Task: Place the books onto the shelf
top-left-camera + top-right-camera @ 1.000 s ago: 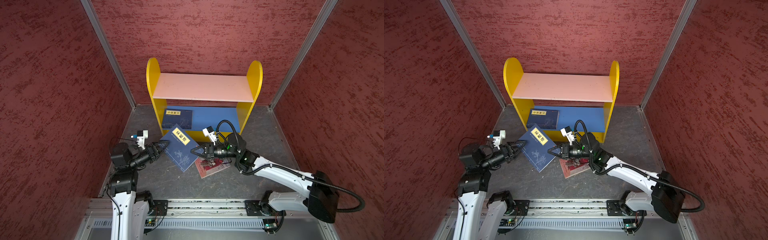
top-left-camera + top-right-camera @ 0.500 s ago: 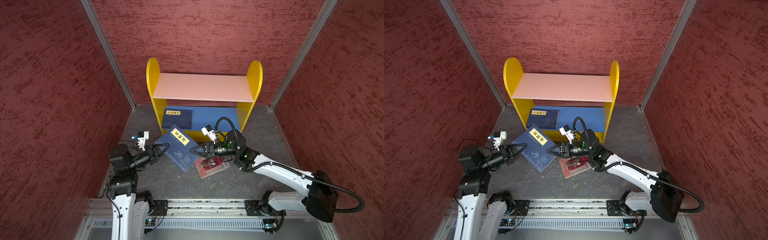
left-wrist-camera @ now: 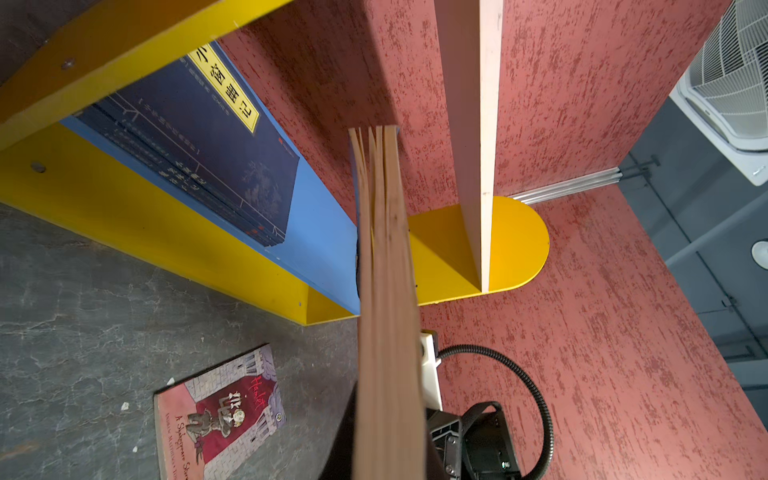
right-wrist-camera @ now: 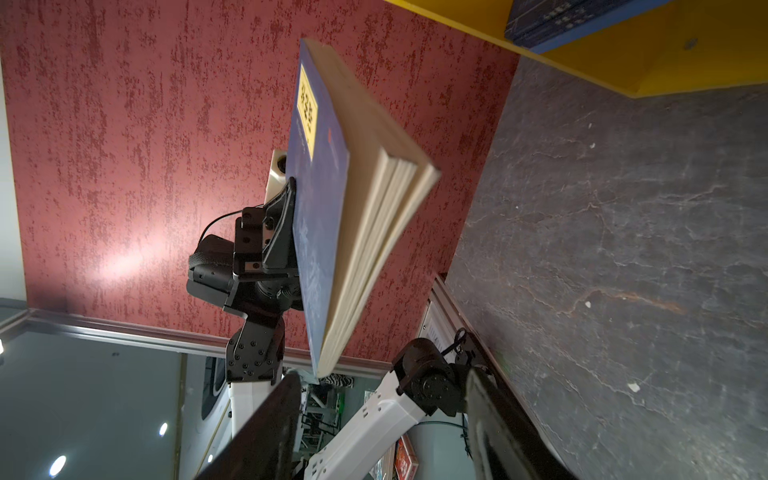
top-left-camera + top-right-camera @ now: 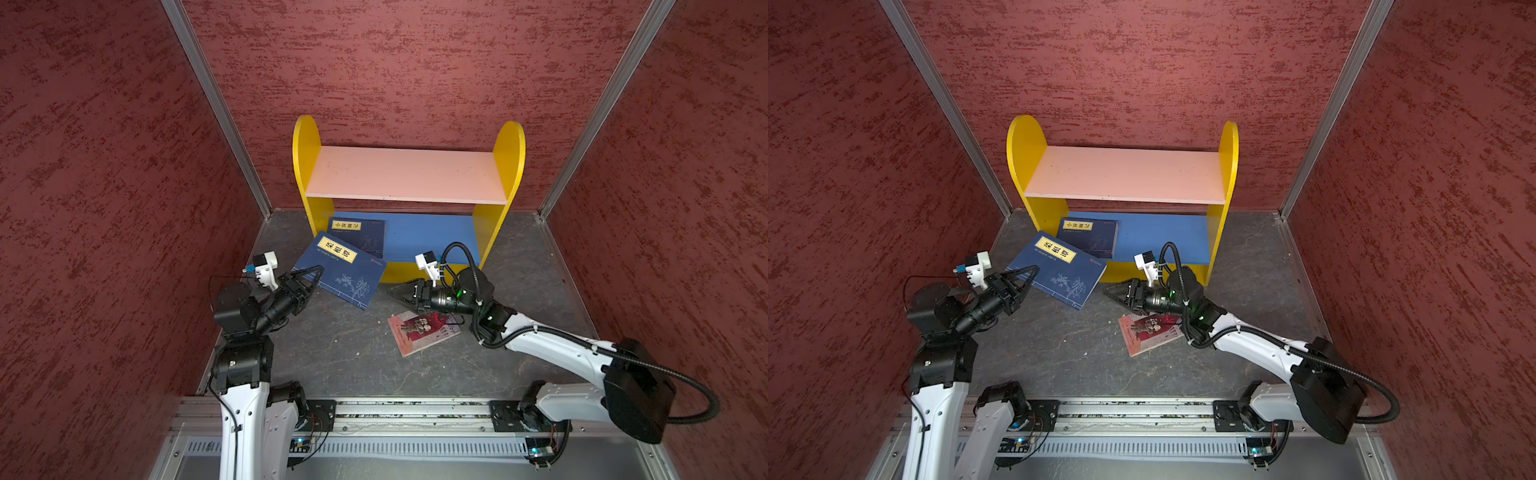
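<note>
A navy book (image 5: 340, 270) (image 5: 1059, 270) with a yellow label hangs tilted above the floor in front of the shelf (image 5: 407, 174) (image 5: 1125, 174). My left gripper (image 5: 318, 270) (image 5: 1034, 270) is shut on its near-left corner. In the left wrist view its fanned page edge (image 3: 386, 291) runs down the middle and hides the jaws. My right gripper (image 5: 390, 293) (image 5: 1106, 291) (image 4: 382, 415) is open and holds nothing, just right of that book (image 4: 328, 208). More navy books (image 5: 357, 235) (image 5: 1088, 237) (image 3: 199, 145) lie on the shelf's blue lower board. A pink-and-red book (image 5: 424, 332) (image 5: 1150, 334) (image 3: 216, 411) lies flat on the floor under the right arm.
Red textured walls (image 5: 124, 208) close in on three sides. The shelf stands against the back wall, its pink upper board bare. Grey floor (image 5: 332, 357) lies between the arms, with a metal rail (image 5: 395, 411) along the front.
My left gripper closed on the navy book's corner. My right gripper opened, let go of the book's right side and edged toward the shelf. The book shifted slightly toward the shelf.
</note>
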`<control>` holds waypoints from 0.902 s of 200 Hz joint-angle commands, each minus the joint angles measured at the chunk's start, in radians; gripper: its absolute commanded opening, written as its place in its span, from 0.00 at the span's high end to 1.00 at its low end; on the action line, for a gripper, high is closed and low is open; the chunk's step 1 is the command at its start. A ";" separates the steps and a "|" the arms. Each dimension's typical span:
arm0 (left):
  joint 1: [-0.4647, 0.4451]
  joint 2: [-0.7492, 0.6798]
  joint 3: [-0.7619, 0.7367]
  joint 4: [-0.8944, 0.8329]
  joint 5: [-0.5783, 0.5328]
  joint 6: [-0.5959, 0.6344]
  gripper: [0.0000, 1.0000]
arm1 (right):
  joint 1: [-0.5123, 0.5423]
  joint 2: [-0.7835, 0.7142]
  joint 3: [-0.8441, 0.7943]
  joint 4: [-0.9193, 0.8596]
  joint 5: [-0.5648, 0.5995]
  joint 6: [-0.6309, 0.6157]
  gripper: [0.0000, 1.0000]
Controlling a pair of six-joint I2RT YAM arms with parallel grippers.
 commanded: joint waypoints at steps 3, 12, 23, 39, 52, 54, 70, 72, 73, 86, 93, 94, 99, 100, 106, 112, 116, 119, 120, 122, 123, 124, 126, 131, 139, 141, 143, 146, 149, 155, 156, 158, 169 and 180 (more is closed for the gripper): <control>-0.006 -0.004 0.014 0.074 -0.045 -0.027 1.00 | 0.009 0.035 -0.011 0.182 0.060 0.082 0.35; -0.006 -0.004 0.012 0.071 -0.053 -0.027 1.00 | 0.014 0.050 -0.005 0.217 0.061 0.098 0.35; -0.008 -0.002 0.008 0.072 -0.062 -0.029 1.00 | 0.020 0.069 0.001 0.249 0.073 0.116 0.34; -0.012 0.005 0.002 0.075 -0.069 -0.038 1.00 | 0.025 0.097 0.015 0.292 0.078 0.135 0.34; -0.016 0.012 0.001 0.075 -0.074 -0.039 1.00 | 0.027 0.118 0.021 0.335 0.086 0.150 0.34; -0.017 0.012 0.001 0.074 -0.074 -0.039 1.00 | 0.027 0.120 0.021 0.339 0.088 0.153 0.34; -0.024 0.015 -0.001 0.077 -0.086 -0.035 1.00 | 0.028 0.131 0.040 0.364 0.087 0.163 0.34; -0.024 0.015 -0.002 0.077 -0.087 -0.034 1.00 | 0.028 0.151 0.043 0.366 0.086 0.165 0.34; -0.024 0.015 -0.002 0.077 -0.088 -0.034 1.00 | 0.028 0.155 0.044 0.368 0.086 0.166 0.34; -0.028 0.019 -0.009 0.085 -0.092 -0.037 1.00 | 0.030 0.178 0.056 0.399 0.086 0.178 0.34; -0.031 0.023 -0.010 0.084 -0.094 -0.038 1.00 | 0.032 0.189 0.066 0.415 0.086 0.184 0.34; -0.031 0.024 -0.010 0.084 -0.094 -0.038 1.00 | 0.032 0.190 0.068 0.416 0.086 0.185 0.34; -0.033 0.027 -0.010 0.083 -0.093 -0.039 1.00 | 0.032 0.198 0.076 0.418 0.083 0.188 0.34; -0.034 0.027 -0.011 0.083 -0.093 -0.039 1.00 | 0.032 0.200 0.078 0.418 0.083 0.189 0.34; -0.037 0.031 -0.010 0.084 -0.093 -0.039 1.00 | 0.032 0.208 0.087 0.419 0.079 0.191 0.34; -0.039 0.034 -0.011 0.085 -0.093 -0.040 1.00 | 0.033 0.217 0.098 0.421 0.078 0.191 0.34; -0.041 0.036 -0.012 0.088 -0.093 -0.041 1.00 | 0.033 0.223 0.102 0.421 0.076 0.191 0.34; -0.042 0.037 -0.012 0.092 -0.093 -0.043 1.00 | 0.033 0.227 0.107 0.420 0.075 0.191 0.34; -0.043 0.036 -0.012 0.093 -0.093 -0.043 1.00 | 0.033 0.229 0.109 0.419 0.075 0.192 0.33; -0.043 0.038 -0.012 0.097 -0.093 -0.044 1.00 | 0.033 0.232 0.111 0.420 0.075 0.193 0.34; -0.044 0.038 -0.012 0.099 -0.093 -0.045 1.00 | 0.033 0.233 0.113 0.420 0.075 0.194 0.34; -0.044 0.038 -0.012 0.100 -0.093 -0.044 1.00 | 0.033 0.235 0.113 0.421 0.075 0.195 0.34; -0.044 0.038 -0.012 0.102 -0.093 -0.045 1.00 | 0.033 0.237 0.115 0.423 0.076 0.196 0.34; -0.046 0.039 -0.010 0.104 -0.094 -0.045 1.00 | 0.032 0.246 0.119 0.431 0.078 0.201 0.34; -0.046 0.043 -0.006 0.104 -0.097 -0.049 1.00 | 0.035 0.258 0.121 0.444 0.084 0.210 0.34; -0.046 0.044 -0.006 0.106 -0.098 -0.050 1.00 | 0.036 0.261 0.122 0.448 0.084 0.213 0.34; -0.047 0.046 -0.004 0.107 -0.098 -0.051 1.00 | 0.036 0.265 0.123 0.453 0.085 0.215 0.34; -0.046 0.048 -0.004 0.109 -0.098 -0.052 1.00 | 0.036 0.269 0.122 0.462 0.085 0.218 0.34; -0.048 0.050 -0.004 0.111 -0.098 -0.053 1.00 | 0.036 0.273 0.124 0.468 0.085 0.221 0.34; -0.047 0.053 -0.002 0.113 -0.096 -0.058 1.00 | 0.035 0.282 0.126 0.478 0.084 0.227 0.34; -0.048 0.054 -0.002 0.114 -0.096 -0.059 1.00 | 0.035 0.283 0.128 0.479 0.084 0.227 0.34; -0.049 0.056 -0.002 0.115 -0.096 -0.060 1.00 | 0.036 0.286 0.129 0.481 0.083 0.229 0.34; -0.049 0.061 -0.005 0.122 -0.094 -0.069 1.00 | 0.038 0.300 0.140 0.491 0.080 0.234 0.34; -0.049 0.063 -0.011 0.131 -0.095 -0.078 1.00 | 0.039 0.313 0.154 0.494 0.076 0.238 0.34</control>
